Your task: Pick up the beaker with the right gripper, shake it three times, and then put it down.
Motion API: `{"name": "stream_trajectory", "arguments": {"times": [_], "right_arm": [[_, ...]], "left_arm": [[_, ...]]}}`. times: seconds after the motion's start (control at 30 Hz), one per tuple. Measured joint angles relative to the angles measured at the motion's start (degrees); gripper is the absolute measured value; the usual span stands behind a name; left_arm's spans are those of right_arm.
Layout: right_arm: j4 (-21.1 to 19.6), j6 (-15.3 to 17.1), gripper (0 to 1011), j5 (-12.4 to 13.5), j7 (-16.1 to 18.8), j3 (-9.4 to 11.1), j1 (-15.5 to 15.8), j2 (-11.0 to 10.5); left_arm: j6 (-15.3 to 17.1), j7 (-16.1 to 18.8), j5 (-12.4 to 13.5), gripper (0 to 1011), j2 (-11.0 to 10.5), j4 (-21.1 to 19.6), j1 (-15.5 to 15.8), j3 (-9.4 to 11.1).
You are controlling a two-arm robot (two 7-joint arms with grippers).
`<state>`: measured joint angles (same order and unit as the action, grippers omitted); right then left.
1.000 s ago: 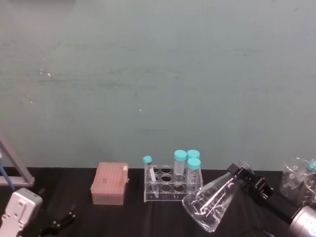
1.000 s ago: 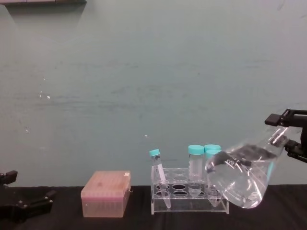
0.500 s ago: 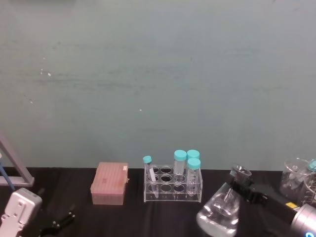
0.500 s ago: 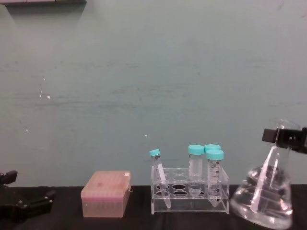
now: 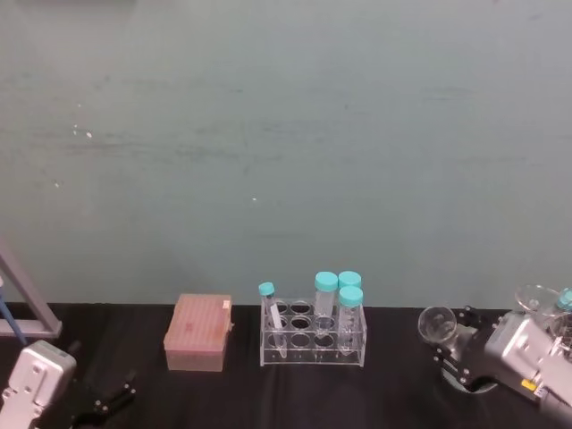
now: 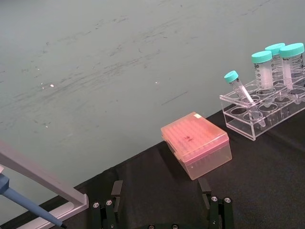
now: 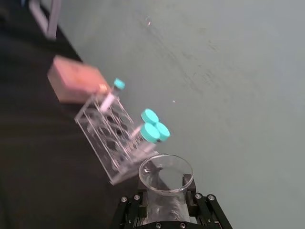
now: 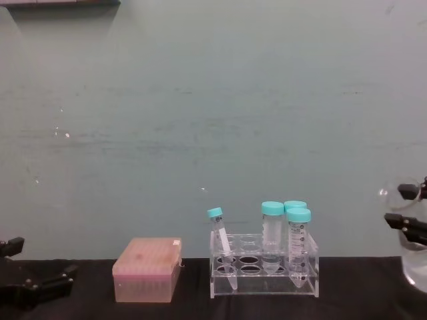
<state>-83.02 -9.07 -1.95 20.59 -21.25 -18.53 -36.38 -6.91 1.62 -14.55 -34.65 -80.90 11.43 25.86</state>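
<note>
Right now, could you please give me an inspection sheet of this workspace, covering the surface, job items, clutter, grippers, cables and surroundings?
Surface: black table, no spills seen.
Job's things: beaker held by its neck, apparently tilted with its rim toward the tube rack; whether its base touches the table is unclear.
Clutter: tube rack with four teal-capped tubes, pink box, more glassware at the right edge, pipette stand far left.
Grippers: right gripper shut on the beaker's neck; left gripper open, parked low on the left.
Cables: nothing seen.
Surroundings: teal wall.
</note>
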Motion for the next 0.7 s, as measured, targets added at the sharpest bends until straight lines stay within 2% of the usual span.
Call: {"name": "stream_trajectory", "arguments": {"times": [0.03,0.13,0.23,0.37,0.53,0.57,0.63,0.67,0.7], "right_arm": [[0.14,-0.64,450,-2.82,-1.13,-0.55,-0.22,-0.42],[0.3,-1.34,450,-6.0,-2.03,-1.06,-0.4,-0.8],[0.35,-1.68,450,-7.1,-2.23,-1.05,-0.38,-0.79],[0.43,-1.93,450,-6.63,-1.94,-0.4,-0.06,-0.24],[0.57,-1.24,450,-0.44,0.85,2.11,0.59,1.55],[0.61,0.06,450,3.45,2.8,3.49,0.91,2.63],[0.63,2.22,450,8.5,5.01,5.18,1.29,3.94],[0.63,4.99,450,13.52,6.78,6.9,1.67,5.35],[0.63,6.59,450,15.98,7.57,7.71,1.83,6.04]], "left_arm": [[0.0,0.0,0.0,1000,0.0,0.0,0.0,0.0],[0.0,0.0,0.0,1000,0.0,0.0,0.0,0.0],[0.0,0.0,0.0,1000,0.0,0.0,0.0,0.0],[0.0,0.0,0.0,1000,0.0,0.0,0.0,0.0],[0.0,0.0,0.0,1000,0.0,0.0,0.0,0.0],[0.0,0.0,0.0,1000,0.0,0.0,0.0,0.0],[0.0,0.0,0.0,1000,0.0,0.0,0.0,0.0],[0.0,0.0,0.0,1000,0.0,0.0,0.0,0.0],[0.0,0.0,0.0,1000,0.0,0.0,0.0,0.0]]}}
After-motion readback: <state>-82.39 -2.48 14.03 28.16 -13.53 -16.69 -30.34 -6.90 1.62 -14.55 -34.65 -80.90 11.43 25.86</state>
